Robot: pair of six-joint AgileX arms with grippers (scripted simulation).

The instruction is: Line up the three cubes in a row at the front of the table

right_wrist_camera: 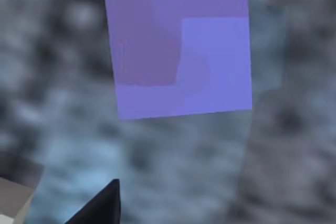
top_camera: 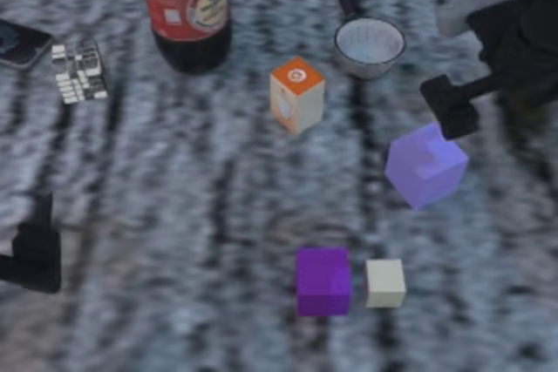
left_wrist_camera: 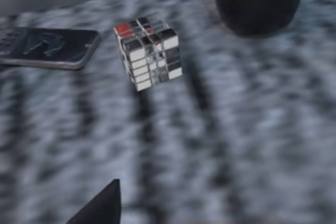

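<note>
Near the front of the table, the deep purple cube [top_camera: 323, 280] and the small cream cube [top_camera: 384, 283] sit side by side with a narrow gap between them. The larger lavender-blue cube [top_camera: 425, 165] stands farther back on the right, turned at an angle; it fills the upper part of the right wrist view [right_wrist_camera: 178, 45]. My right gripper [top_camera: 449, 111] hovers just behind this cube, open and holding nothing. One dark fingertip [right_wrist_camera: 105, 205] shows in its wrist view, with a corner of the cream cube [right_wrist_camera: 13, 203] at the edge. My left gripper [top_camera: 35, 254] is parked at the left edge, open.
A cream box with an orange top [top_camera: 296, 93] stands mid-table. Behind it are a dark bottle with a red label [top_camera: 185, 6] and a small white pan [top_camera: 370, 45]. A mirrored puzzle cube [top_camera: 78, 71] and a phone [top_camera: 19, 41] lie at the back left.
</note>
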